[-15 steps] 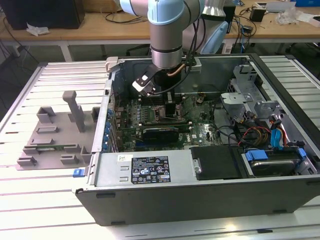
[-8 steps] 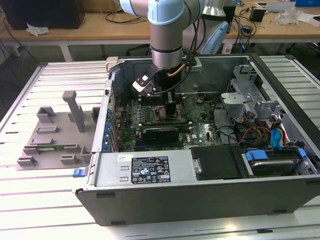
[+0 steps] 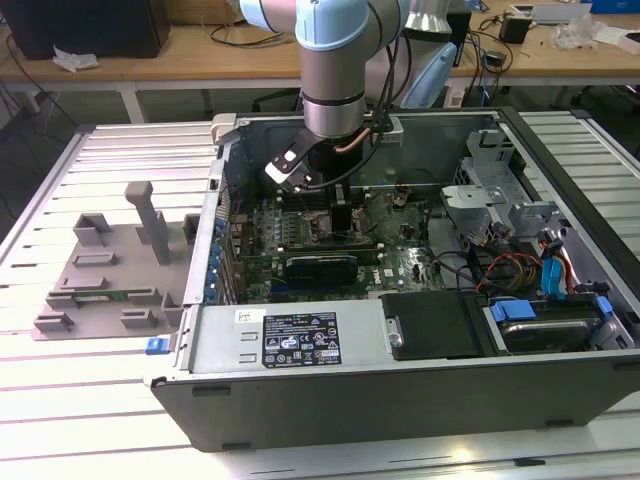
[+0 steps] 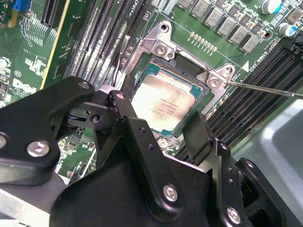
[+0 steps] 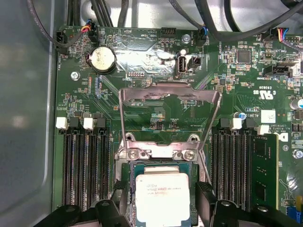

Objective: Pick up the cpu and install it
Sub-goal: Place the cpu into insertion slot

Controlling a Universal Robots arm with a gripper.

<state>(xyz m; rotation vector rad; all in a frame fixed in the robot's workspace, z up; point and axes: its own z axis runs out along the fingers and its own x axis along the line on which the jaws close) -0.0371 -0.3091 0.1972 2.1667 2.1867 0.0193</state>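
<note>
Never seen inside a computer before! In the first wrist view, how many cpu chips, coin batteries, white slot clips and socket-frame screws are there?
In the first wrist view:
cpu: 1
coin battery: 1
white slot clips: 4
socket-frame screws: 2
Total: 8

Robotics lab: slatted workbench (image 3: 100,420), open computer case (image 3: 400,400).
</note>
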